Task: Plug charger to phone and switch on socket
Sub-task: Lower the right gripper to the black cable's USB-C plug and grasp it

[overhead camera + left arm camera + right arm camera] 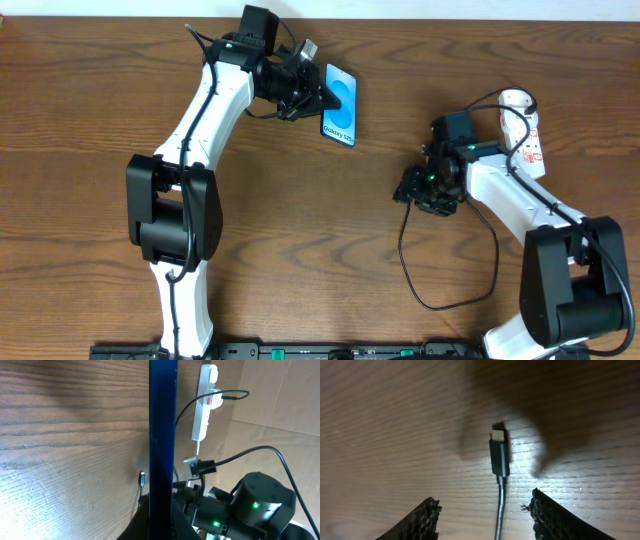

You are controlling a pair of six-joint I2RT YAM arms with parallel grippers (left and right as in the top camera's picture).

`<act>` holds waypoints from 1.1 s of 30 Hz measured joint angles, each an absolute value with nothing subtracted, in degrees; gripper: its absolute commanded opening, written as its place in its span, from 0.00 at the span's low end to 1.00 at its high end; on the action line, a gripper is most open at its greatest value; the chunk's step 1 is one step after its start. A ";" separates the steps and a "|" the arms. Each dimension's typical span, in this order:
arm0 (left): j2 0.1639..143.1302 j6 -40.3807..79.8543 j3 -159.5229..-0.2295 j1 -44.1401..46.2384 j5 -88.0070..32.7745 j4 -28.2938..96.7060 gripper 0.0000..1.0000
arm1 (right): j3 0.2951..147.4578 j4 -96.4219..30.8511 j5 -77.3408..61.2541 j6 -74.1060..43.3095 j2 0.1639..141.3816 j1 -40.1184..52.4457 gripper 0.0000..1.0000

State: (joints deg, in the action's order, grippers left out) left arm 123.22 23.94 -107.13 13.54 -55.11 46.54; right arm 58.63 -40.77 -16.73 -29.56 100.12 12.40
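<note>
A: Status?
B: Slim black-framed, teal-screen smartphone (342, 115), screen up, far side. Thin black charger cable (498, 510), connector tip (499, 454) flat on wood, unplugged.
A: & pwr?
B: Narrow white plastic power strip (528, 130), far right.

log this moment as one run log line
left gripper: shut on phone | right gripper: open, jaws either side of charger tip on table | socket: not touched

I'm gripping the phone (341, 106) by its edge with the left gripper (320, 95). The right gripper (411, 190) is hovering over the charger (401, 245) cable's loose connector end.
</note>
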 measured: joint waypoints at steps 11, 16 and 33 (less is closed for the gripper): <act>123.22 23.94 -107.13 13.54 -55.11 47.00 0.07 | 58.61 -41.08 -13.15 -30.70 100.88 13.08 0.53; 123.22 23.94 -107.13 13.54 -55.11 47.20 0.07 | 58.61 -41.01 -12.99 -30.81 100.88 13.10 0.53; 123.22 23.94 -107.13 13.54 -55.11 47.35 0.07 | 56.51 -37.36 -12.10 -31.51 100.88 13.50 0.49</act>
State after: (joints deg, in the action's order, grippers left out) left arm 123.22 23.94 -107.13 13.54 -55.11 47.35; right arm 56.51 -37.36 -12.10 -31.51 100.88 13.50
